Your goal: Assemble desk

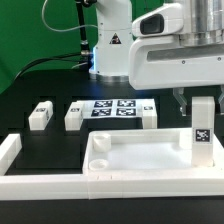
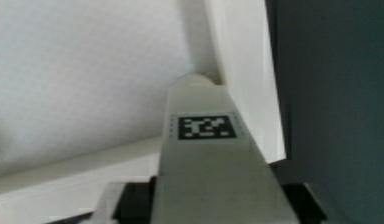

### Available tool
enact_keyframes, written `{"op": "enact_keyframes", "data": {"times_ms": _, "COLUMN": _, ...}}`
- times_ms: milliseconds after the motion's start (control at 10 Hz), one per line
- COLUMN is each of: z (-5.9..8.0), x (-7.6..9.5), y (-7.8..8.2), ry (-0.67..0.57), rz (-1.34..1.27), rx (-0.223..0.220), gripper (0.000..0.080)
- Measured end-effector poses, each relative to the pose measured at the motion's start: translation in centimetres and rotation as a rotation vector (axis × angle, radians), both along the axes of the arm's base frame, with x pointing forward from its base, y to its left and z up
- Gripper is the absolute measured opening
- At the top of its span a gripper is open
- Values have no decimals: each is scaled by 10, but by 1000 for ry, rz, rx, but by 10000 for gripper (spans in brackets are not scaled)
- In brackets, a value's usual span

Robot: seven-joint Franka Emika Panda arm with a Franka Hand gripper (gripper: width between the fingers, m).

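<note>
white rimmed tray tabletop [image 1: 130, 160] lower centre, border bar [image 1: 40, 187] along lower left, marker board [image 1: 118, 110] mid-frame behind, gripper [image 1: 200, 106] clamped on upright tagged leg [image 1: 201, 135] at tabletop's right corner, loose legs [image 1: 40, 115] centre left

place: robotics lab | cues: black table [image 1: 50, 150] — marker board [image 1: 112, 110] — green backdrop [image 1: 25, 25], robot arm [image 1: 110, 40]
</note>
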State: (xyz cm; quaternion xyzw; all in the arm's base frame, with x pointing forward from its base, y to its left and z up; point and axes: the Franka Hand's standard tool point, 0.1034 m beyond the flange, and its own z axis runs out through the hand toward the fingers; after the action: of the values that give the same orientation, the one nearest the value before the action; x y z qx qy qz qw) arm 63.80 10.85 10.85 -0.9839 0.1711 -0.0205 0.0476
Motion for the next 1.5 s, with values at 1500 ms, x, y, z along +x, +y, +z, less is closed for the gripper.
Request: {"op": "enact_keyframes", "data": {"times_ms": 1500, "z": -1, "x": 7, "y": 10, "ry": 142, "rz": -1576, "rx": 296, "gripper": 288}}
